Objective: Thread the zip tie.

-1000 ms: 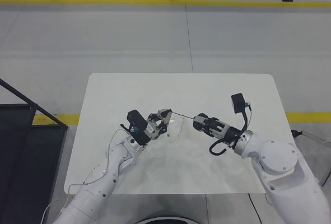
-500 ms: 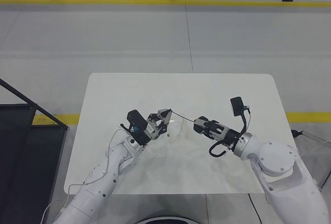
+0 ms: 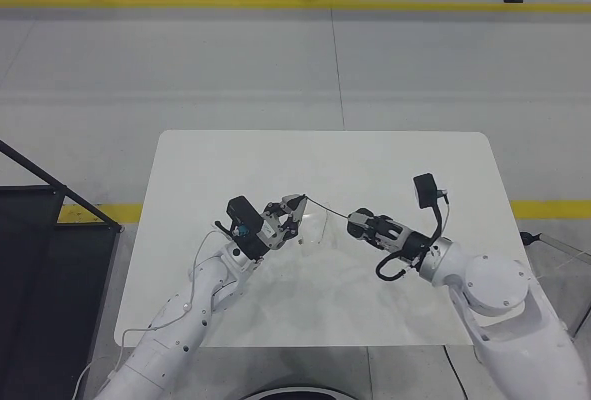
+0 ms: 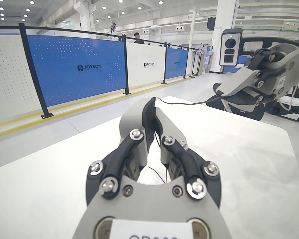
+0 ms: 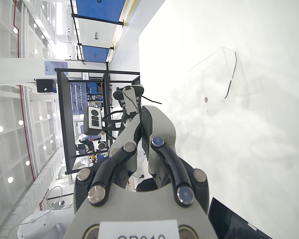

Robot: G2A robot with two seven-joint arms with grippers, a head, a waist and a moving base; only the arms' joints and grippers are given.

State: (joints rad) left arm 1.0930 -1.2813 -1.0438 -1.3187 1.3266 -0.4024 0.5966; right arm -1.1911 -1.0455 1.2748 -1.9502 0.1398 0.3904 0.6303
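Lying flat on the table (image 3: 415,170), a clear sheet (image 5: 209,80) shows a dark curved strip (image 5: 233,70) at one edge. Near it, the zip tie (image 3: 325,208), a thin black line, spans between left fingers (image 4: 133,120) and right fingers (image 5: 162,123). Both pairs are closed on its ends.

Ends of zip tie (image 4: 179,103) hidden inside pinched tips of left gripper (image 4: 154,101) and right gripper (image 4: 217,93); locking head too small to discern.

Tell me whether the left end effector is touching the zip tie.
Touching. In the left wrist view the zip tie emerges from the shut tips of the left end effector.
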